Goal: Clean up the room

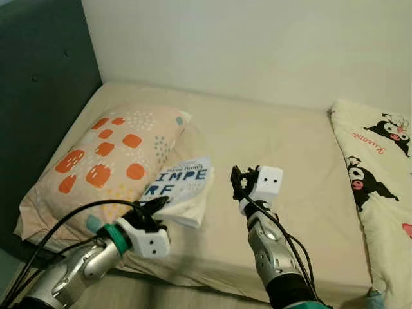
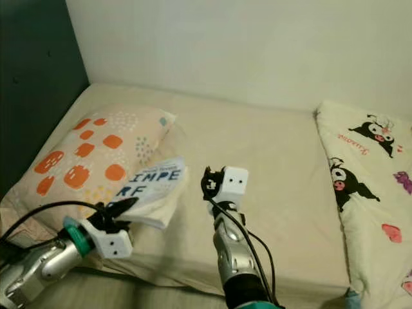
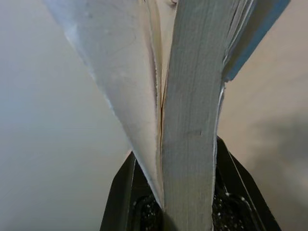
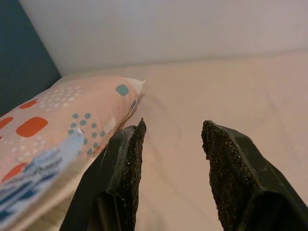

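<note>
Left pincer [image 1: 156, 207] clamped on the near edge of a book [image 1: 182, 187], page block wedged between the black fingers [image 3: 231, 168] in the left wrist view. Book held in the air above the bed [image 1: 283, 148], in front of the orange-patterned pillow [image 1: 106, 161]. Right pincer [image 1: 237, 183] hovering unclenched and empty above the sheet, just beside the book. Cartoon-printed blanket [image 1: 380, 174] well apart on the right. Probably mid-carry: next, moving the book on without pages slipping, then setting it down.
</note>
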{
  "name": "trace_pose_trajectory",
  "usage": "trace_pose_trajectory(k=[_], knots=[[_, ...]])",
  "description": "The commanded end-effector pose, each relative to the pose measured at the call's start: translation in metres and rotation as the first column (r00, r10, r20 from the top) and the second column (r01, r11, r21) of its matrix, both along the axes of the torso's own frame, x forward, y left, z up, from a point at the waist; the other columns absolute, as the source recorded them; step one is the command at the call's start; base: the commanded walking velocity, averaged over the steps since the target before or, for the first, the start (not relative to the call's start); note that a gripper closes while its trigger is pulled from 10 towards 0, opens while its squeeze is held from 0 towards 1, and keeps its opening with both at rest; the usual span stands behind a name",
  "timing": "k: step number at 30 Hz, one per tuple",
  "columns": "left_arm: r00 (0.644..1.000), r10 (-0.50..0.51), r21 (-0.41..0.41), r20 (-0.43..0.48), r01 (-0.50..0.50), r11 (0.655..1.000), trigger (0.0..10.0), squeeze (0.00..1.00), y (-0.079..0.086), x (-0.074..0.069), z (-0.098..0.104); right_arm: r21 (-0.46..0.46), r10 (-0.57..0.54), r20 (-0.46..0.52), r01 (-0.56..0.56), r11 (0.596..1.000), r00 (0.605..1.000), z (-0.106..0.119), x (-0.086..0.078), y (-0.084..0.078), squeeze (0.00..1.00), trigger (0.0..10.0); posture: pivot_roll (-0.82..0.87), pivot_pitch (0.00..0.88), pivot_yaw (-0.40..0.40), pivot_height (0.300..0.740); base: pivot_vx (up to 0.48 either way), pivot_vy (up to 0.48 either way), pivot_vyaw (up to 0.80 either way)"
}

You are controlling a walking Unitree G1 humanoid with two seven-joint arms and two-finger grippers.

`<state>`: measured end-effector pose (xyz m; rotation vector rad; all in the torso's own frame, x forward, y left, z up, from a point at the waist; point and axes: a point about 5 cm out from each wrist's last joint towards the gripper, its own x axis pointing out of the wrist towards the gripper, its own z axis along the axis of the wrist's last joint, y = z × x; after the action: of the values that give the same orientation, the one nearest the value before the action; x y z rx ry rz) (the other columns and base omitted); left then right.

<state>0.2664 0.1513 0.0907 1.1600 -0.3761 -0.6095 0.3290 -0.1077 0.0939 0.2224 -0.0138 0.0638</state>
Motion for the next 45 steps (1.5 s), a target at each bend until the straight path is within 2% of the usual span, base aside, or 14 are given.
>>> trace_pose_trajectory(k=[1, 20, 26, 28, 30, 31, 33, 37, 39, 40, 42, 45], knots=[[0.999, -0.027, -0.012, 0.035, 0.028, 1.0, 10.0, 0.0, -0.004, 0.001, 0.003, 0.0, -0.002, -0.025, 0.002, 1.0, 1.0, -0.006, -0.003, 0.0, 0.0, 10.0, 0.22, 0.053, -0.031, 0.695, 0.0, 0.0, 0.0], [0.996, -0.022, -0.022, 0.09, 0.024, 0.999, 10.0, 0.0, -0.003, 0.011, 0.003, -0.006, 0.01, -0.017, -0.01, 1.0, 1.0, -0.004, -0.002, 0.002, 0.0, 10.0, 0.22, 0.065, -0.037, 0.615, 0.0, 0.0, 0.0], [0.995, -0.039, 0.016, 0.096, 0.038, 0.999, 10.0, 0.0, 0.002, 0.014, 0.001, -0.009, 0.016, -0.011, -0.017, 1.0, 1.0, -0.004, -0.005, 0.002, 0.0, 10.0, 0.21, 0.095, -0.049, 0.595, 0.0, 0.0, 0.0], [0.992, -0.054, 0.053, 0.111, 0.048, 0.997, 10.0, 0.0, 0.007, 0.018, 0.002, -0.004, 0.018, 0.002, -0.018, 1.0, 1.0, -0.002, -0.006, 0.001, 0.0, 10.0, 0.2, 0.11, -0.054, 0.585, 0.0, 0.0, 0.0], [0.987, -0.086, 0.128, 0.138, 0.068, 0.989, 10.0, 0.0, 0.016, 0.024, 0.005, 0.013, 0.028, 0.022, -0.028, 1.0, 0.999, 0.002, -0.007, 0.0, 0.0, 10.0, 0.19, 0.123, -0.056, 0.585, 0.0, 0.0, 0.0], [0.987, -0.086, 0.128, 0.138, 0.068, 0.989, 10.0, 0.0, 0.016, 0.024, 0.005, 0.013, 0.028, 0.022, -0.028, 1.0, 0.999, 0.002, -0.007, 0.0, 0.0, 10.0, 0.19, 0.123, -0.056, 0.585, 0.0, 0.0, 0.0], [0.981, -0.113, 0.196, 0.159, 0.081, 0.977, 10.0, 0.0, 0.025, 0.029, 0.007, 0.023, 0.035, 0.037, -0.036, 0.999, 0.999, 0.006, -0.009, -0.001, 0.0, 10.0, 0.19, 0.13, -0.057, 0.585, 0.0, 0.0, 0.0], [0.978, -0.127, 0.245, 0.165, 0.084, 0.966, 10.0, 0.0, 0.032, 0.033, 0.008, 0.025, 0.034, 0.043, -0.035, 0.999, 0.998, 0.007, -0.01, -0.002, 0.0, 10.0, 0.17, 0.142, -0.057, 0.585, 0.0, 0.0, 0.0], [0.975, -0.148, 0.311, 0.164, 0.092, 0.946, 10.0, 0.0, 0.04, 0.037, 0.008, 0.027, 0.033, 0.052, -0.035, 0.999, 0.998, 0.01, -0.013, -0.004, 0.0, 10.0, 0.15, 0.165, -0.053, 0.585, 0.0, 0.0, 0.0], [0.975, -0.148, 0.311, 0.164, 0.092, 0.946, 10.0, 0.0, 0.04, 0.037, 0.008, 0.027, 0.033, 0.052, -0.035, 0.999, 0.998, 0.01, -0.013, -0.004, 0.0, 10.0, 0.15, 0.165, -0.053, 0.585, 0.0, 0.0, 0.0], [0.97, -0.159, 0.365, 0.182, 0.083, 0.927, 10.0, 0.0, 0.047, 0.044, 0.009, 0.026, 0.039, 0.063, -0.04, 0.999, 0.997, 0.013, -0.017, -0.004, 0.0, 10.0, 0.13, 0.174, -0.049, 0.585, 0.0, 0.0, 0.0], [0.968, -0.158, 0.38, 0.197, 0.073, 0.922, 10.0, 0.0, 0.049, 0.046, 0.011, 0.024, 0.04, 0.069, -0.042, 0.999, 0.997, 0.015, -0.018, -0.004, 0.0, 10.0, 0.11, 0.182, -0.045, 0.585, 0.0, 0.0, 0.0]])
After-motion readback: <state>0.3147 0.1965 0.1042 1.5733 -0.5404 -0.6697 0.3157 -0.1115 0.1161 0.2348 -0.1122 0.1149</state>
